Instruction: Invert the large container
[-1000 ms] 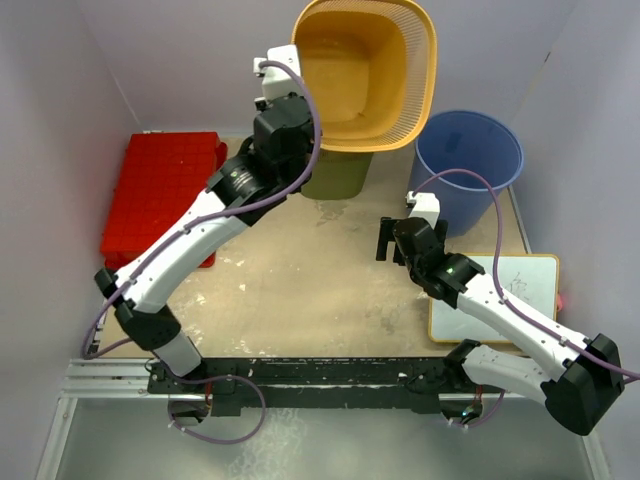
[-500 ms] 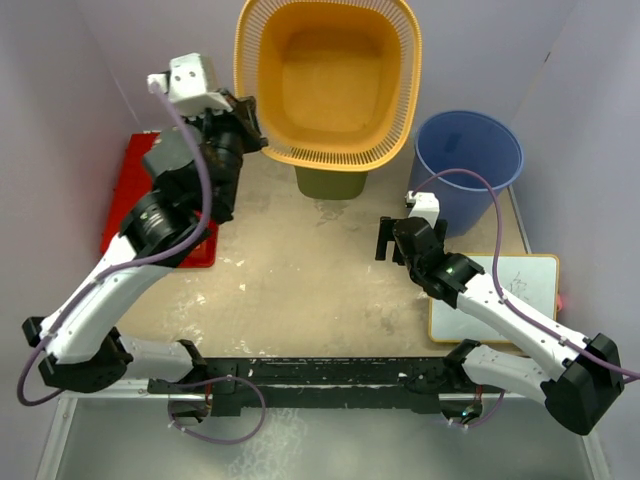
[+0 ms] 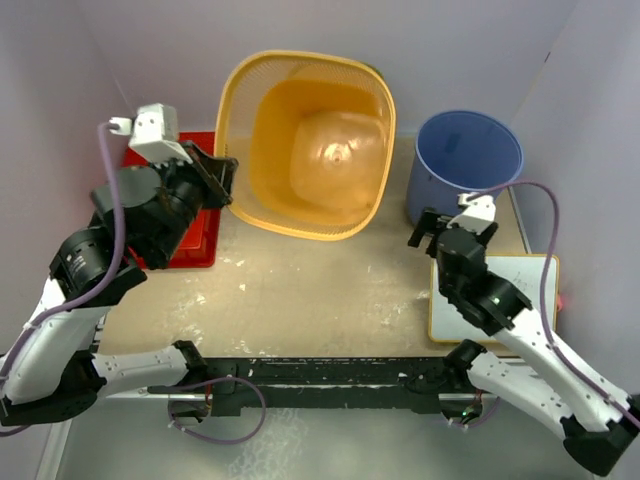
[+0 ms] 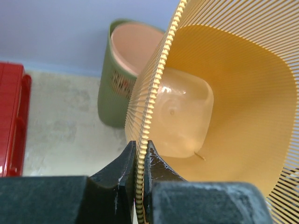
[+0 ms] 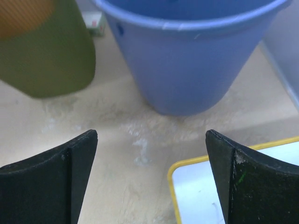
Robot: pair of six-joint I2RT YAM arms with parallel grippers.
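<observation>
- Pale walls box in a scuffed beige desk (image 3: 310, 290), with both arms mounted at its near edge.
- The yellow basket (image 3: 305, 150) is up off the desk at the back, tipped so its opening faces the overhead camera. Not upside down yet.
- The left gripper (image 4: 139, 186) has it by the left rim, jaws pinched tight on the slatted edge.
- A green bin (image 4: 117, 88) stands upright just behind the basket, and a red crate (image 4: 11, 116) sits off to the left.
- The right gripper (image 5: 149, 140) hangs near the blue bucket (image 5: 187, 60), jaws spread wide with nothing between them.
- A yellow-framed whiteboard (image 3: 535, 275) lies flat at the right, under the right arm.
</observation>
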